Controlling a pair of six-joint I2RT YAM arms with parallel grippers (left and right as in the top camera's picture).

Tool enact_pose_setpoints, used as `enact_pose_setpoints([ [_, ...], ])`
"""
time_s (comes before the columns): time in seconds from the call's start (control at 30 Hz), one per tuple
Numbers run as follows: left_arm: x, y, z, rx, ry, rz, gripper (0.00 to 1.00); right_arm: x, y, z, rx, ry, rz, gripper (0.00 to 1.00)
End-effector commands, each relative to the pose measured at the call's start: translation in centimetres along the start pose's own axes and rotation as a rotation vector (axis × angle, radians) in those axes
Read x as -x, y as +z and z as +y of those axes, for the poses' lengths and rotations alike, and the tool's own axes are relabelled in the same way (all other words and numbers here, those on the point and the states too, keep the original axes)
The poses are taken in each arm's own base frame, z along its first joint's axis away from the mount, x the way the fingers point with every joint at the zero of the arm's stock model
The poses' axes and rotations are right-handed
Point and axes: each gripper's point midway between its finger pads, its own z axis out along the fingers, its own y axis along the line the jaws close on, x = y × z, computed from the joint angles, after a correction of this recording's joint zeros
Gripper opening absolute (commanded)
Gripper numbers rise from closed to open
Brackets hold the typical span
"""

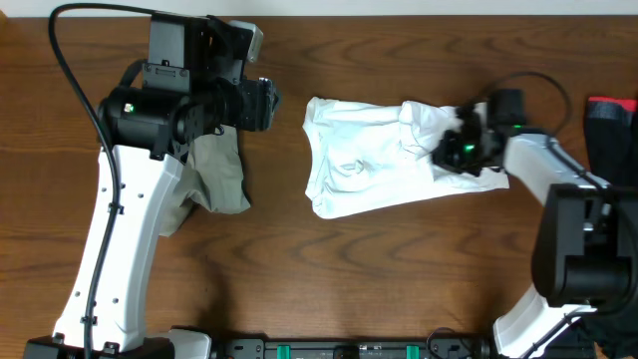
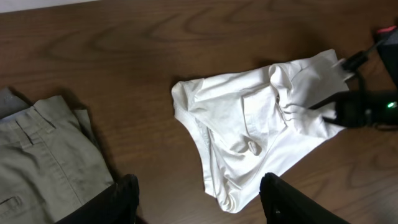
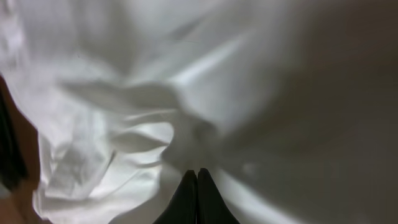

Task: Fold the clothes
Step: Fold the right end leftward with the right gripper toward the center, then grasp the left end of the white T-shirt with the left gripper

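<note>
A crumpled white T-shirt [image 1: 359, 160] lies on the wooden table [image 1: 399, 279], also in the left wrist view [image 2: 242, 124]. Its right part is bunched up at my right gripper [image 1: 451, 142]. In the right wrist view the fingers [image 3: 198, 173] are pressed together, with white cloth [image 3: 124, 93] filling the frame around them. My left gripper [image 1: 267, 105] is open and empty, and hovers [image 2: 196, 190] over bare wood between the T-shirt and the khaki shorts [image 2: 43, 155]. The shorts [image 1: 221, 175] lie partly under the left arm.
A grey piece [image 2: 6, 99] peeks out behind the shorts. Black garments [image 1: 610, 130] with a red item [image 1: 610, 102] sit at the right table edge, beside the right arm's base. A black cable [image 1: 80, 80] loops over the left arm.
</note>
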Motion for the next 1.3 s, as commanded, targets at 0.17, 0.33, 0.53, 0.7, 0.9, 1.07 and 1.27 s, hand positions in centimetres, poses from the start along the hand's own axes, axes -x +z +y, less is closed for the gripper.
enact_pose_setpoints([
  [0.17,-1.2,0.0,0.4,0.012,-0.005,0.056,0.64,-3.4,0.9,7.2,0.197,-0.285,0.085,0.01],
  [0.33,-3.5,1.8,0.9,0.014,-0.083,0.145,0.64,0.2,-2.5,7.5,0.207,-0.350,-0.075,0.02],
  [0.53,-6.7,6.0,-0.4,-0.103,-0.133,0.267,0.65,3.4,-7.5,5.0,0.096,-0.232,-0.231,0.05],
  [0.7,-9.2,10.2,-1.4,-0.157,-0.175,0.362,0.64,-0.8,-5.8,1.7,-0.035,-0.098,-0.051,0.04],
  [0.9,-11.3,13.5,-1.6,-0.164,-0.180,0.453,0.64,-5.8,-0.9,0.0,-0.101,-0.075,0.136,0.02],
  [1.07,-12.2,14.6,-1.3,-0.161,-0.190,0.487,0.64,-8.0,1.6,0.2,-0.084,-0.082,0.215,0.01],
  [1.27,-12.1,14.7,-1.3,-0.161,-0.189,0.484,0.67,-8.4,-0.7,0.8,-0.085,-0.116,0.241,0.02],
])
